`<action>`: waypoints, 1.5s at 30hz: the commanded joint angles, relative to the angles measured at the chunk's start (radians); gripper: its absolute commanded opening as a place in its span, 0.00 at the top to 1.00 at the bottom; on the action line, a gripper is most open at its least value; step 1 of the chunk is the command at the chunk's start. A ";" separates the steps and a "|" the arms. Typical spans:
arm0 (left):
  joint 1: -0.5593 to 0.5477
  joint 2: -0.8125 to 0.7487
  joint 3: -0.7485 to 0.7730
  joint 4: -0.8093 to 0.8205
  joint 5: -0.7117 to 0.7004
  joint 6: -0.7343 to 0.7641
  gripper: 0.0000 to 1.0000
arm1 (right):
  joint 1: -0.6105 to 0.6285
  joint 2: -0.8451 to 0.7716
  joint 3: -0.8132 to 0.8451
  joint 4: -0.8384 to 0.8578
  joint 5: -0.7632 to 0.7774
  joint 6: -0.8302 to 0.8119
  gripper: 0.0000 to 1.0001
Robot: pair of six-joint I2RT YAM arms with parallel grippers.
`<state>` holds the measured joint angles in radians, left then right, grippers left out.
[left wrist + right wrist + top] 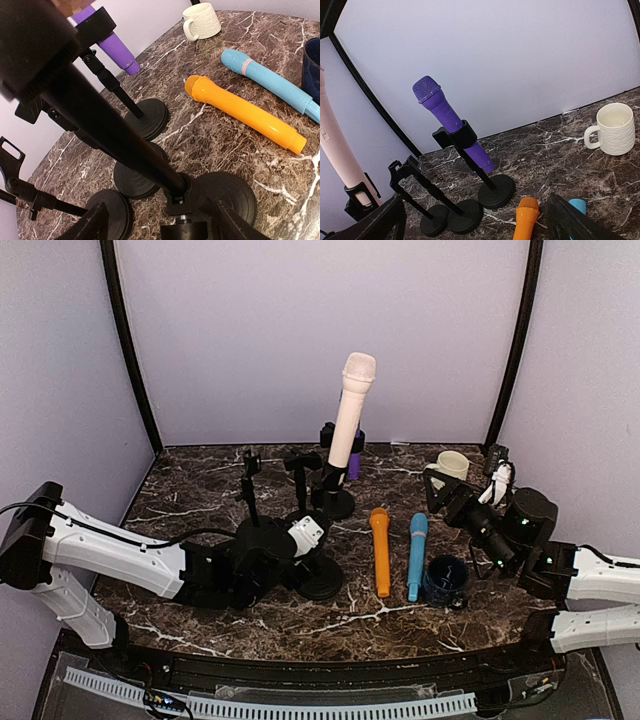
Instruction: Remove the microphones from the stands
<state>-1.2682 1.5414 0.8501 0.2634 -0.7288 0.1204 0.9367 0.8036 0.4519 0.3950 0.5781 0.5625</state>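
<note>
Dark marble table (200, 480) with plain lavender walls all round, pretty crowded setup. Pink microphone (352, 415) was sitting upright in the clip of its stand (125, 150), head up, not lifted out at all. Left gripper (165, 222) was raised above the table by that stand, fingers (95, 225) partly open near the pole, well above the round base. I couldn't tell if they were actually touching it.

Right gripper (475, 205) was off on the right side, raised above the table, fingers wide apart with nothing between them, looking back toward the stands.

Behind the pink one was a purple microphone (451, 122) tilted in its own stand, and two empty stands (420, 192) stood left of that. Orange microphone (381, 552) and blue microphone (416, 556) lay flat side by side near the middle, a dark blue cup (445, 580) sat just right of the blue one, and a white mug (615, 130) stood further back.
</note>
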 commanded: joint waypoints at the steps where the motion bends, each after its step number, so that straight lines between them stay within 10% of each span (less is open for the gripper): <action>1: -0.005 0.003 0.014 -0.021 -0.037 0.004 0.26 | -0.007 -0.004 0.000 0.017 0.016 0.001 0.02; 18: -0.008 -0.016 -0.016 -0.023 -0.006 -0.020 0.48 | -0.007 0.009 0.002 0.022 0.017 0.005 0.02; 30: 0.045 -0.090 -0.108 -0.016 0.299 -0.247 0.62 | -0.007 0.039 0.019 0.037 -0.015 0.001 0.02; 40: 0.121 -0.134 -0.145 0.033 0.499 -0.363 0.60 | -0.007 0.053 0.021 0.044 -0.026 0.006 0.02; 45: 0.121 -0.204 -0.187 0.074 0.445 -0.306 0.42 | -0.006 0.050 0.015 0.042 -0.021 0.008 0.02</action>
<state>-1.1488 1.4269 0.7044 0.2829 -0.2760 -0.2058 0.9367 0.8562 0.4522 0.3962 0.5575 0.5632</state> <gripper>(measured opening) 0.499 0.977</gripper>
